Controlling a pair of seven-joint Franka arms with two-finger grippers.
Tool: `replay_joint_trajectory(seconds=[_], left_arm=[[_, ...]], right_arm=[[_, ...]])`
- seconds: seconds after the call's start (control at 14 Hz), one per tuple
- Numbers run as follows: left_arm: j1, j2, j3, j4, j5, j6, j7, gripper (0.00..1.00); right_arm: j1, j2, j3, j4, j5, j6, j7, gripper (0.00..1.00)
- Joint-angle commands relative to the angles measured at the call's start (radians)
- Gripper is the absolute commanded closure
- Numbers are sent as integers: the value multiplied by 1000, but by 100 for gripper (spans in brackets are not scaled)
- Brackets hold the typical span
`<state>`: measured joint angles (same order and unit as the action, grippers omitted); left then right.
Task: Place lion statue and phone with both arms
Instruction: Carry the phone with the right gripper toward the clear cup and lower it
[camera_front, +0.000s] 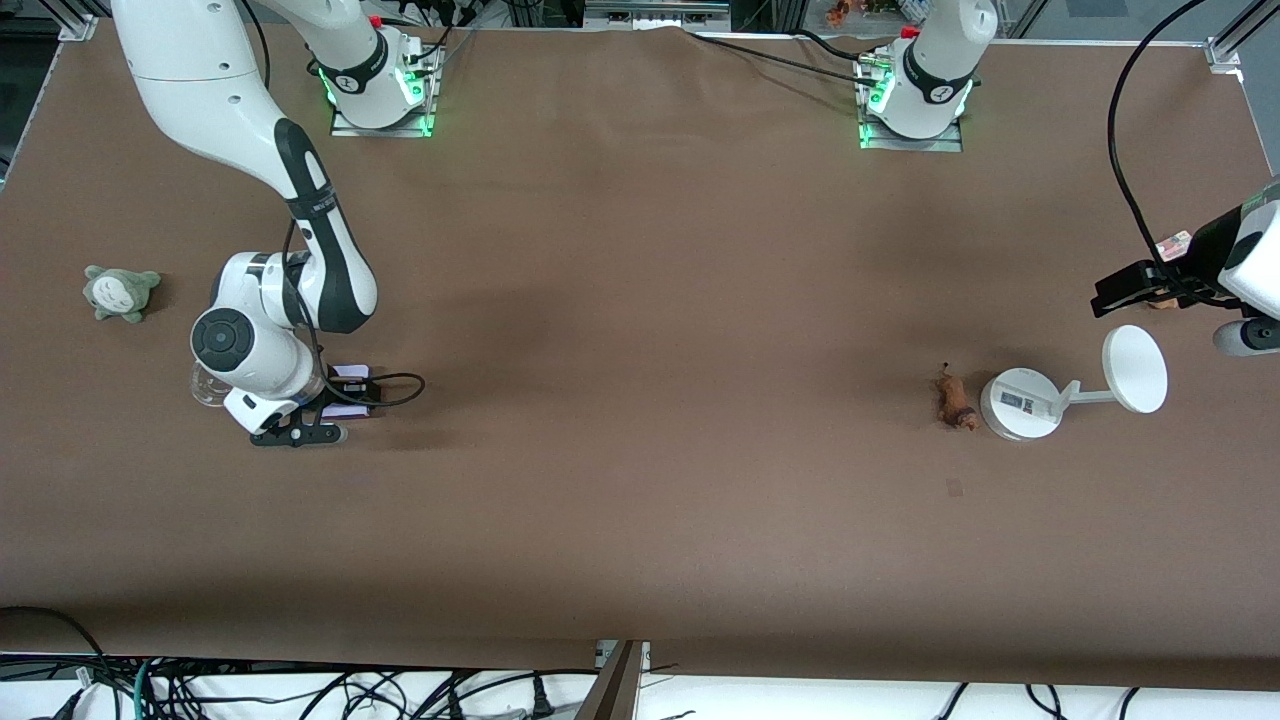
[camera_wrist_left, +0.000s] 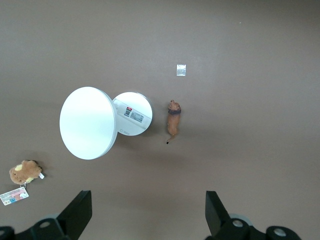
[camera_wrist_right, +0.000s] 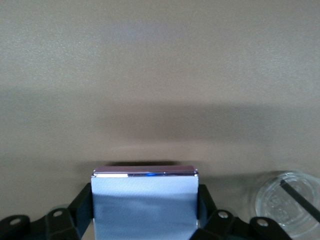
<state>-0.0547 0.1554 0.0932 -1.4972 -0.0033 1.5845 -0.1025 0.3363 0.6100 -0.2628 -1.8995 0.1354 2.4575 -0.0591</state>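
At the right arm's end of the brown table sits a grey-green plush toy. Next along, the right gripper is low at the table, clenched on the phone, whose pale face sits between the two fingers; a clear plastic cup lies just beside it. Toward the left arm's end, the lion statue lies on the cloth just beside the round base of a white stand, with a small pale patch on the cloth nearby. The left gripper hangs released above the table, fingers wide apart, near a small brown plush with a tag.
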Motion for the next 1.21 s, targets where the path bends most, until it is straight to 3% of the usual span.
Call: replay_joint_trajectory(seconds=[0.0,0.14,0.29,0.64,0.86,1.14], left_arm=[[-1,6,3,14,-17,-17,21,0],[-1,6,3,14,-17,-17,21,0],[-1,6,3,14,-17,-17,21,0],[-2,6,3,14,-17,-17,21,0],[-1,6,3,14,-17,-17,21,0],[-1,6,3,14,-17,-17,21,0]], right_arm=[[-8,-10,5,-12,26,17,-36,50],[-11,-9,5,-10,26,15,-41,49],[-14,-9,5,-10,26,15,-41,24],[-33,-10,5,-6,26,15,-62,20],[-31,-10,7,-6,26,14,-59,7],[-31,-12,8,-4,26,11,-56,7]])
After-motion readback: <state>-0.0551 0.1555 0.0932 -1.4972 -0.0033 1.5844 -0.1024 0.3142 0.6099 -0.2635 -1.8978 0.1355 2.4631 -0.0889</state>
